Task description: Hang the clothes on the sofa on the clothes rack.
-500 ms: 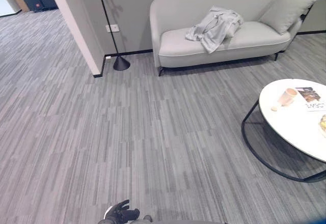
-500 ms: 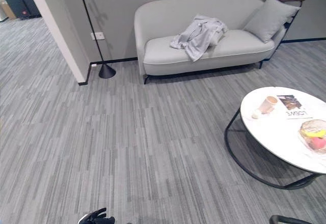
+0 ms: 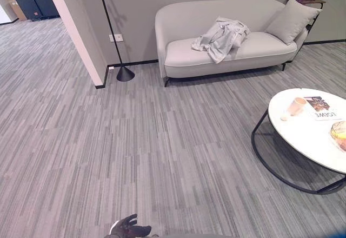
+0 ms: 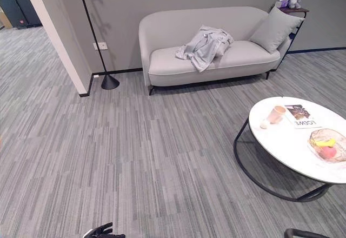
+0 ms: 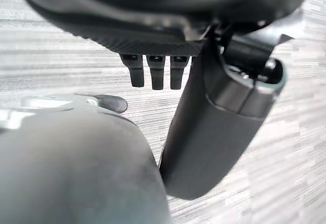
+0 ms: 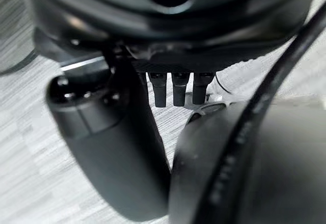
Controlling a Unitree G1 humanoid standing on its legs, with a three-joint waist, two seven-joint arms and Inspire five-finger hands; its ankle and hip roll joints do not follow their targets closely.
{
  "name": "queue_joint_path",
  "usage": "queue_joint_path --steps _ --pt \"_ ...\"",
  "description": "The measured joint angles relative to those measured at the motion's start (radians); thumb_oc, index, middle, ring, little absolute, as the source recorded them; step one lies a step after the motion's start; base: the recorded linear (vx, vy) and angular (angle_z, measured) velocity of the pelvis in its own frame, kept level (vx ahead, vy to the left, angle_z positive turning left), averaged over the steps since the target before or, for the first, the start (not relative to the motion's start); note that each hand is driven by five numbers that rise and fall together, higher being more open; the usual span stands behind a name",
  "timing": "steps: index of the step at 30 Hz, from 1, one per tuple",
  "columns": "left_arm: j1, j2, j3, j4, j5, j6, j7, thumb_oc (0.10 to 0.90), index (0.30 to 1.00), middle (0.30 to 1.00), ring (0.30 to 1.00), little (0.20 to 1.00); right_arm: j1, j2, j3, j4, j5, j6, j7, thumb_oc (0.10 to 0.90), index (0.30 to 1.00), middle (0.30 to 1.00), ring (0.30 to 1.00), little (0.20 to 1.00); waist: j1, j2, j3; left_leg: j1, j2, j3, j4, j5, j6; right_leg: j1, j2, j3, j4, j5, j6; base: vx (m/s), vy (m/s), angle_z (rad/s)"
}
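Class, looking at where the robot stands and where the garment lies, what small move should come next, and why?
Probably step forward toward the sofa: the grey garment lies crumpled on its seat across open carpet, while the left hand hangs low and empty, its fingers straight.

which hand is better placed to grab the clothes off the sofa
Neither yet. The clothes lie on the sofa far across the floor; both hands hang open. Slight edge to the left hand, judging by the head views.

Sofa [image 3: 184, 54] bears crumpled clothes [image 3: 221, 37] and cushion [image 3: 291, 21].
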Motion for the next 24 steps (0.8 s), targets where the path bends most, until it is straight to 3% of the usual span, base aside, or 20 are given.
queue_joint_path --steps 4,7,13,18,21,22,24 --pt "0.005 -0.002 -0.042 -0.013 0.02 0.0 -0.001 0.8 0.9 0.9 0.9 0.9 -0.003 -0.009 0.051 -0.021 -0.092 0.0 0.0 0.8 0.9 0.9 0.9 0.9 0.006 0.008 -0.027 0.003 -0.003 -0.011 -0.01 0.003 0.0 0.003 -0.002 -0.012 0.0 -0.003 -0.003 0.03 0.052 0.09" --pt "0.005 -0.007 -0.055 -0.016 0.054 0.0 -0.002 0.8 0.9 0.9 0.9 0.9 -0.004 -0.015 0.05 -0.021 -0.092 0.002 0.001 0.8 0.9 0.9 0.9 0.9 0.005 0.019 -0.034 0.003 -0.01 -0.016 -0.015 0.007 0.003 0.002 -0.008 -0.014 0.0 -0.002 -0.002 0.03 0.106 0.04" --pt "0.008 -0.014 -0.06 -0.011 0.093 0.0 -0.002 0.8 0.9 0.9 0.9 0.9 0.004 -0.021 -0.037 0.003 -0.089 0.006 -0.002 0.8 0.9 0.9 0.9 0.9 -0.006 0.034 -0.036 0.003 -0.028 -0.014 -0.031 0.011 0.009 -0.001 -0.026 -0.013 0.005 0.001 0.004 0.04 0.142 0.0" --pt "-0.014 -0.017 -0.098 -0.016 0.099 0.0 0.0 0.8 0.9 0.9 0.9 0.9 -0.003 -0.041 -0.107 0.045 -0.069 0.01 -0.017 0.8 0.9 0.9 0.9 0.9 -0.023 0.048 -0.021 0.001 -0.078 -0.015 -0.042 0.009 0.039 -0.008 -0.077 -0.015 0.013 0.008 0.018 0.05 0.232 0.05" --pt "-0.024 -0.021 -0.123 -0.018 0.133 -0.002 0.002 0.8 0.9 0.9 0.9 0.9 -0.017 -0.056 -0.132 0.045 -0.027 -0.002 -0.017 0.8 0.9 0.9 0.9 0.9 -0.05 0.064 -0.003 0.003 -0.107 -0.018 -0.044 0.0 0.067 -0.078 -0.123 0.017 0.155 -0.038 0.025 0.05 0.202 -0.06" --pt "-0.034 -0.03 -0.133 -0.005 0.134 0.0 0.003 0.8 0.9 0.9 0.9 0.9 -0.061 -0.082 -0.143 0.039 -0.006 -0.024 -0.019 0.8 0.9 0.9 0.9 0.9 -0.068 0.086 0.034 0.013 -0.105 -0.013 -0.045 0.003 0.092 -0.166 -0.15 0.056 0.332 -0.054 0.019 0.08 0.171 -0.3" --pt "-0.077 -0.021 -0.159 0.011 0.17 0.0 -0.003 0.8 0.9 0.9 0.9 0.9 -0.094 -0.091 -0.131 0.039 -0.001 -0.023 -0.014 0.8 0.9 0.9 0.9 0.9 -0.092 0.066 0.079 0.042 -0.133 -0.013 -0.045 -0.011 0.121 -0.275 -0.188 0.137 0.549 -0.049 0.021 0.18 0.145 -0.3"
